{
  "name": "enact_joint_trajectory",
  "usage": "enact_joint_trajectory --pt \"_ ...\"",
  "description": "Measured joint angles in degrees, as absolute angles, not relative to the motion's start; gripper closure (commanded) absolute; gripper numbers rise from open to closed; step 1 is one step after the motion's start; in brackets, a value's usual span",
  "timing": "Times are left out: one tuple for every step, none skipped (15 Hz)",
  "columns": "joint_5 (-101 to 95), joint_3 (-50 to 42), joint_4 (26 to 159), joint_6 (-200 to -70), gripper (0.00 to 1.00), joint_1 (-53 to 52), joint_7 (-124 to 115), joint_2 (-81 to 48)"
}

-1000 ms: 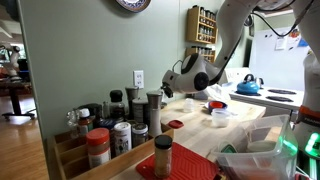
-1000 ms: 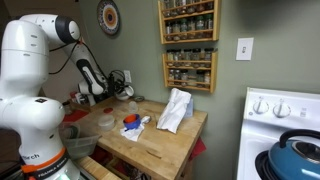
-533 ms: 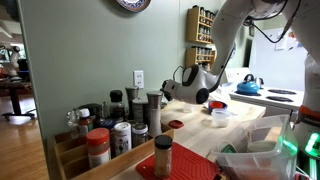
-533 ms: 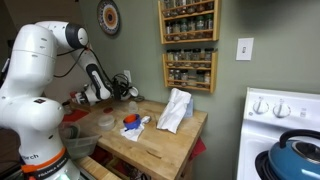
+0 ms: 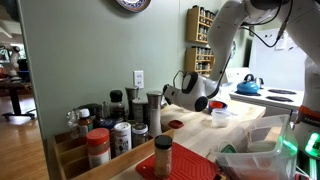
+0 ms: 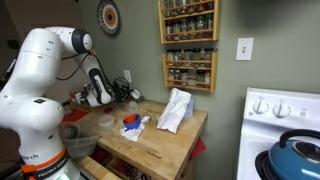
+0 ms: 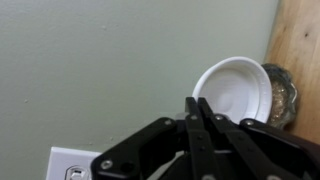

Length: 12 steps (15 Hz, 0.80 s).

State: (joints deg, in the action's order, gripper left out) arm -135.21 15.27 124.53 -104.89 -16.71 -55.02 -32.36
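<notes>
The gripper [image 7: 197, 104] has its two fingers closed with something thin caught between them. In the wrist view the tips hold a white bowl [image 7: 235, 90] by its rim. The bowl is held up over the wooden counter near the pale green wall [image 7: 100, 60], well apart from a white wall outlet [image 7: 72, 166].

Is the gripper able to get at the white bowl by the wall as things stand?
Yes: in the wrist view the white bowl is already in the gripper, its rim held by the shut jaws.
</notes>
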Motion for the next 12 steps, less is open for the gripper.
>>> enact_joint_trajectory --pt "-135.21 15.27 124.32 -104.66 0.7 -16.71 -55.02 -32.74" --pt "-135.21 15.27 124.21 -104.5 0.64 -16.71 -55.01 -33.01" --pt "-135.22 15.28 124.14 -104.49 0.56 -16.71 -54.99 -33.21" --pt "-135.26 15.32 124.14 -104.49 0.49 -16.71 -54.96 -33.31" --pt "-135.39 15.38 124.14 -104.57 0.4 -16.71 -54.9 -33.32" --pt "-135.63 15.44 124.14 -104.69 0.34 -16.69 -54.82 -33.31" --pt "-136.04 15.5 124.17 -104.97 0.25 -16.65 -54.75 -33.27" --pt "-136.62 15.56 124.24 -105.48 0.18 -16.54 -54.71 -33.15" --pt "-137.12 15.61 124.36 -106.19 0.11 -16.41 -54.64 -32.94" --pt "-137.57 15.65 124.51 -107.01 0.03 -16.25 -54.51 -32.68" --pt "-137.94 15.67 124.63 -108.02 0.0 -16.05 -54.26 -32.41" --pt "-138.15 15.73 124.71 -109.42 0.0 -15.77 -53.9 -32.12"
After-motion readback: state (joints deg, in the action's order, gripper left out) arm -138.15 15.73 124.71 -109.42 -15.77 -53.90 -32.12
